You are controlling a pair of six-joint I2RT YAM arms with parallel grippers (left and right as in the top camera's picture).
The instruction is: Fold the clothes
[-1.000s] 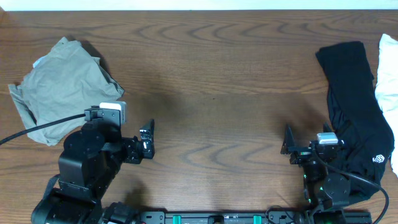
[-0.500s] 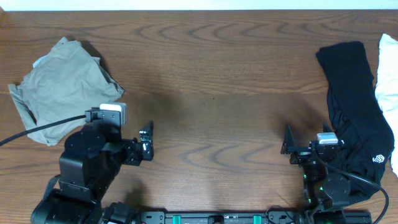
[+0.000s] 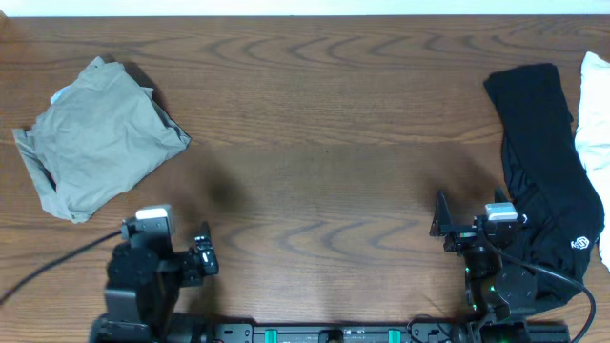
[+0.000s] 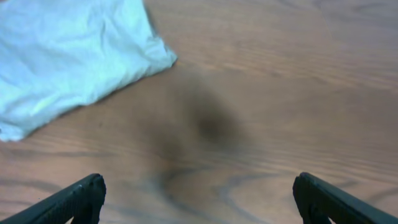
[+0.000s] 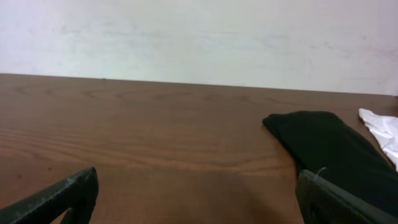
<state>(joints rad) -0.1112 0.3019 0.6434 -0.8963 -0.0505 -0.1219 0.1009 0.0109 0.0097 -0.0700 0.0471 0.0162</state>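
Left gripper (image 4: pixel 199 190) sits near the grey shirt (image 3: pixel 95 133), right gripper (image 5: pixel 198 185) far to its right, both spread and empty, seemingly between garments.

Wood table (image 3: pixel 315 114) bears grey garment (image 3: pixel 100 138), black garment (image 3: pixel 534 162) (white cloth (image 3: pixel 596 114) beside).

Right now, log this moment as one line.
left claw open | right claw open | grey garment bunched, left | black garment right | white cloth right edge
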